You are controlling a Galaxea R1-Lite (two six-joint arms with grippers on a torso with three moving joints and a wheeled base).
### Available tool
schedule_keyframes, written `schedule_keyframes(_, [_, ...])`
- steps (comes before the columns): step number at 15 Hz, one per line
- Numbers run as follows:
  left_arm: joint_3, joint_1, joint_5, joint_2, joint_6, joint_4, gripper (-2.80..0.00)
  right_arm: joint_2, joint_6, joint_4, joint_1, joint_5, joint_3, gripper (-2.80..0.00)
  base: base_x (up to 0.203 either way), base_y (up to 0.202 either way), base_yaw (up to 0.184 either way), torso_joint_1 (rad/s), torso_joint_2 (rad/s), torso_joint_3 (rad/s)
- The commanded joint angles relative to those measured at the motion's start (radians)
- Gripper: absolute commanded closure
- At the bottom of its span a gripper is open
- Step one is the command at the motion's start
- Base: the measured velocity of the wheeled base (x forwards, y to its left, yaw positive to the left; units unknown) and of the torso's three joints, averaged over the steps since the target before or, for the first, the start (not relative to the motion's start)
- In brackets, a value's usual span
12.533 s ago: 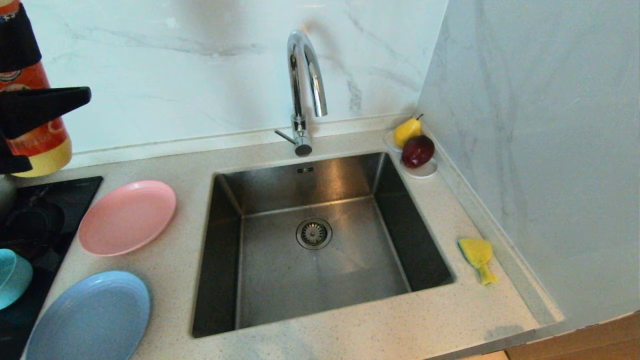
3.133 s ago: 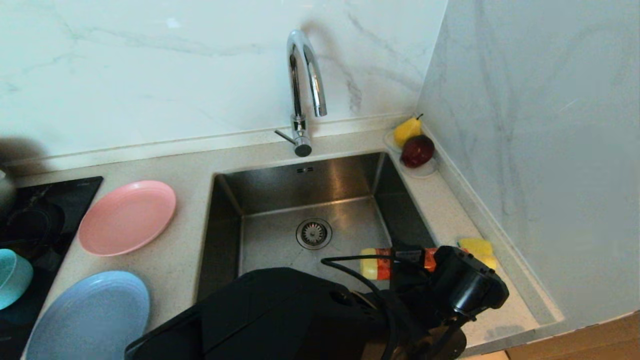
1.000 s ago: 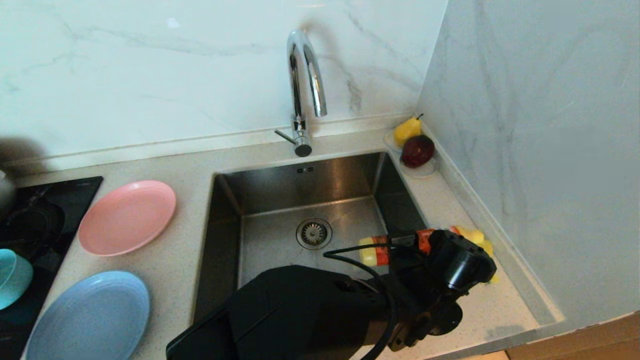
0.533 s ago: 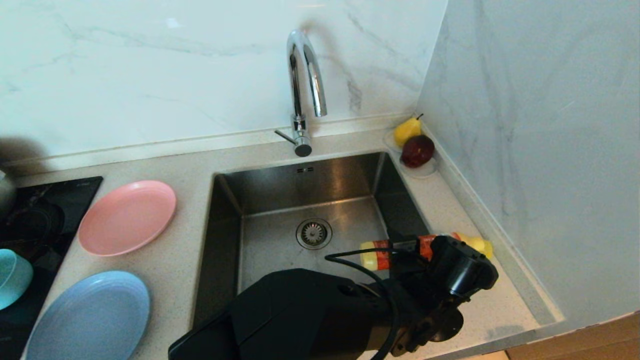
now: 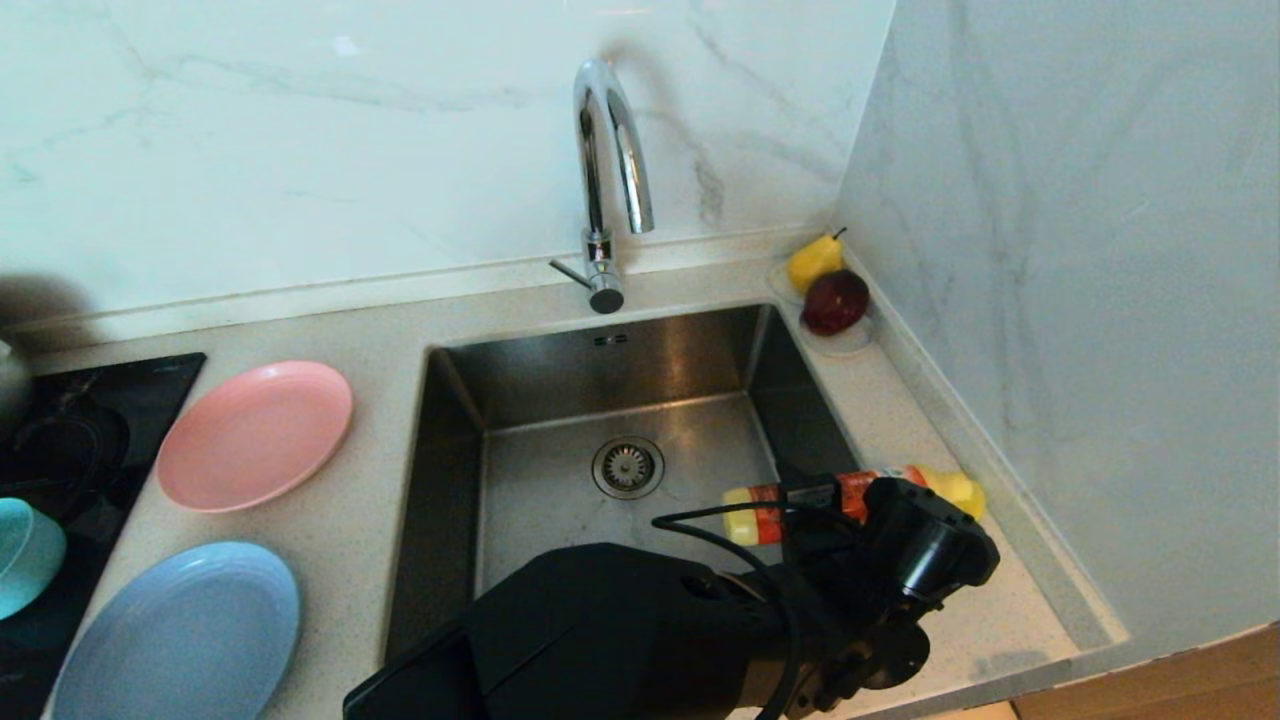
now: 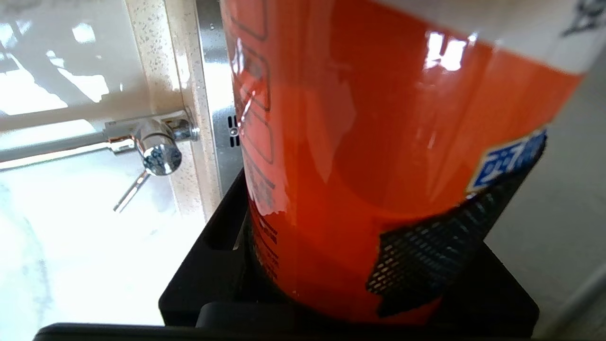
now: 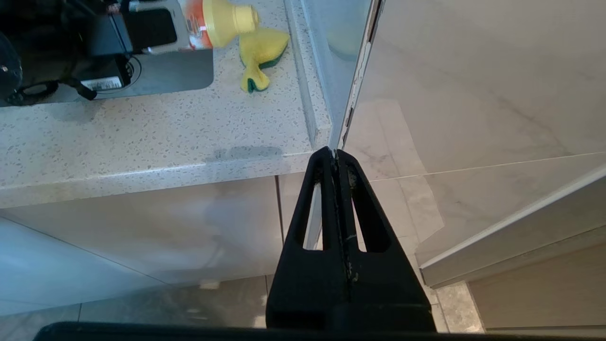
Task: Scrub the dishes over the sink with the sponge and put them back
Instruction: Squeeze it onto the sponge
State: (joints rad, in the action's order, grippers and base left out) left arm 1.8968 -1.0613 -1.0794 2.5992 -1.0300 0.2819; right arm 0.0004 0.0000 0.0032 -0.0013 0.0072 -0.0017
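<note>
My left gripper (image 5: 808,508) is shut on an orange-labelled yellow detergent bottle (image 5: 770,505), held lying level over the sink's right rim. In the left wrist view the bottle (image 6: 378,142) fills the space between the fingers of the left gripper (image 6: 360,222). Its yellow cap (image 7: 227,21) hangs just above the yellow sponge (image 7: 262,49) on the counter. To the left of the sink (image 5: 560,510) lie the pink plate (image 5: 255,435), blue plate (image 5: 180,630) and teal bowl (image 5: 25,555). My right gripper (image 7: 335,154) hangs shut and empty out past the counter's front edge.
The chrome tap (image 5: 610,150) stands behind the basin. A pear (image 5: 815,262) and a dark red fruit (image 5: 835,300) sit on a white saucer (image 5: 855,345) in the back right corner. The marble wall (image 5: 1080,300) hems the right side. A black hob (image 5: 60,440) lies far left.
Since the earliest frame my left arm has carried the bottle from the far left to the sponge at the sink's right. Over the last second it has barely shifted.
</note>
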Motion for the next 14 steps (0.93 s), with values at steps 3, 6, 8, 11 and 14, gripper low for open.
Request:
schedule_keyframes(3, [-0.005,0.0,-0.013,-0.019,-0.005,-0.004,0.0,0.001,0.0,0.0,0.0,0.0,0.0,0.0,0.0,0.0,0.0,0.0,0.0,0.0])
schedule_keyframes(6, [-0.007,-0.002,-0.013,-0.011,-0.007,-0.011,0.0,0.001,0.0,0.0,0.001,0.0,0.0,0.0,0.0,0.0,0.0,0.0,0.0,0.0])
schedule_keyframes(8, [-0.024,-0.006,-0.013,-0.01,-0.01,-0.015,0.0,0.001,0.0,0.0,0.001,0.0,0.0,0.0,0.0,0.0,0.0,0.0,0.0,0.0])
schedule_keyframes(11, [-0.061,-0.006,-0.013,-0.013,-0.008,-0.012,0.0,0.0,0.0,0.0,0.0,0.0,0.0,0.0,0.0,0.0,0.0,0.0,0.0,0.0])
schedule_keyframes(14, [-0.061,-0.006,-0.013,-0.013,-0.007,-0.01,0.0,0.0,0.0,0.0,0.0,0.0,0.0,0.0,0.0,0.0,0.0,0.0,0.0,0.0])
